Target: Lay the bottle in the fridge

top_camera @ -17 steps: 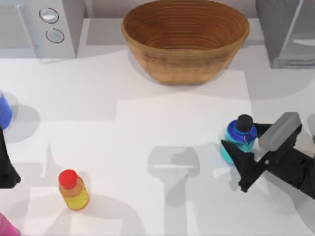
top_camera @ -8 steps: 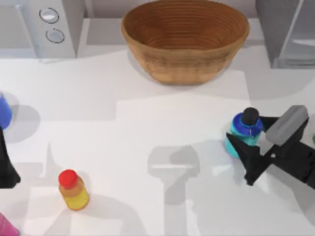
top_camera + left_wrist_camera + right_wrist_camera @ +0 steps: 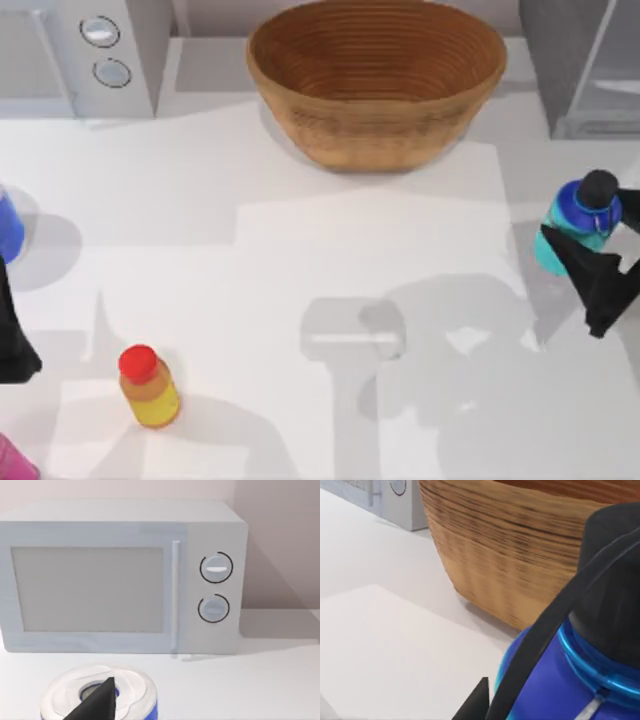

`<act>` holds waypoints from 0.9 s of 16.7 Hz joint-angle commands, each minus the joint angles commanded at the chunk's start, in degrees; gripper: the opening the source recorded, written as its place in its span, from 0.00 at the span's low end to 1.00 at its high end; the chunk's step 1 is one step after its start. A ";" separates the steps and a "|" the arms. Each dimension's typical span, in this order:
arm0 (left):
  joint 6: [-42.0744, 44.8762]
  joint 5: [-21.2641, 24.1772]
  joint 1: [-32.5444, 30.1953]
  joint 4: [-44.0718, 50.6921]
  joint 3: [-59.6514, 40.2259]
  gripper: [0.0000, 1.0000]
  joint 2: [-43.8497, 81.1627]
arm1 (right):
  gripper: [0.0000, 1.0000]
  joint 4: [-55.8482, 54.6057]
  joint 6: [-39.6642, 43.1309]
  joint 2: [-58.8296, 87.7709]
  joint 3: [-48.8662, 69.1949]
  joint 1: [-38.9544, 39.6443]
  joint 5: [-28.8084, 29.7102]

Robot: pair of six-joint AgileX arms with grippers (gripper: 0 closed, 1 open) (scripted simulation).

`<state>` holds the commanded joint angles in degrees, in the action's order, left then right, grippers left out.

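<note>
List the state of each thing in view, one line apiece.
bottle: capped, tilted, held off the table at the right edge
right claw: shut on the bottle
fridge: door open, nothing inside visible
microwave: door shut
basket: upright, empty
yellow-orange bottle: upright, capped
left claw: parked at the left edge

White table (image 3: 250,300) spreads under soft light, grey shadows pooling near its middle. Behind, a pale pinkish wall (image 3: 280,530) meets the tabletop at the back.
</note>
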<state>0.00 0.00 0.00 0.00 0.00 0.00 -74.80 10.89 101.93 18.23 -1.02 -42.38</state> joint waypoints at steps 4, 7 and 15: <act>0.00 0.00 0.00 0.00 0.00 1.00 0.00 | 0.01 7.66 1.90 -3.75 -1.55 -5.94 -6.35; 0.00 0.00 0.00 0.00 0.00 1.00 0.00 | 0.01 10.18 2.31 -3.90 -2.14 -7.45 -8.17; 0.00 0.00 0.00 0.00 0.00 1.00 0.00 | 0.01 11.91 1.67 -7.15 -2.19 -6.29 -6.48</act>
<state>0.00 0.00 0.00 0.00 0.00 0.00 -62.89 12.56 94.78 16.04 -7.31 -48.86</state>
